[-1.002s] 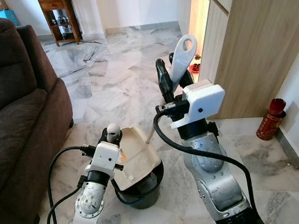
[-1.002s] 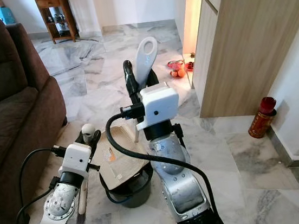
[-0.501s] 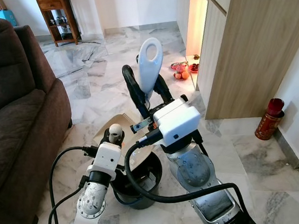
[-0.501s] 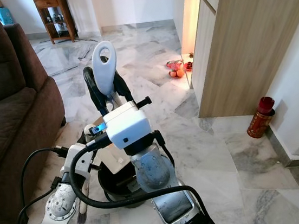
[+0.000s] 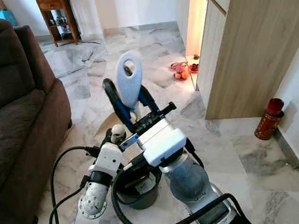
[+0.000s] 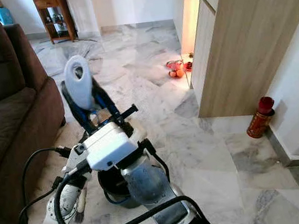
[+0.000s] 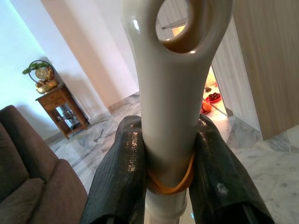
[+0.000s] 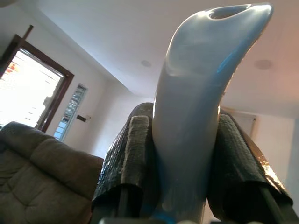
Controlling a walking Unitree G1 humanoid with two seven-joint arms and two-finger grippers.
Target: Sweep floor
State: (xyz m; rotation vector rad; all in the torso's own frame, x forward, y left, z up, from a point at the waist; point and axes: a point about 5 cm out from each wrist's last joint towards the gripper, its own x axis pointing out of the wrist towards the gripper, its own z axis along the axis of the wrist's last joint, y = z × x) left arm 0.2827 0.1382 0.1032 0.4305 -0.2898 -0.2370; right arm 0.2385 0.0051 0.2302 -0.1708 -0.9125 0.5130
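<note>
**Both jaws clamped on sweeping tools above a black bucket**

A dark brown sofa [image 5: 12,101] is seen along the left edge of the marble floor [image 5: 237,161], with a wooden side cabinet [image 5: 58,16] at the far left corner of the room. The left gripper [image 7: 163,182] is held just right of the sofa's front corner; its jaws are closed on the cream brush handle [image 7: 175,93], which carries an orange rubber band and a hanging hole at its end. In the right eye view the brush's dark bristles [image 6: 80,203] are seen pointing down beside the left forearm. A black bucket [image 5: 140,189] is placed on the floor directly below and between the two arms, touching neither the sofa nor the wardrobe. The right gripper [image 5: 127,102] is raised above the bucket, and its jaws are closed on the pale dustpan handle [image 5: 130,84], which stands upright with a hole near its top. The beige pan [image 5: 108,129] is partly seen behind the left gripper; its tilt cannot be told. Further right, a wooden wardrobe panel [image 5: 250,39] is seen, with red and orange items [image 5: 180,71] on the floor at its lit opening. A red cylindrical container [image 5: 269,119] stands near the right wall.
</note>
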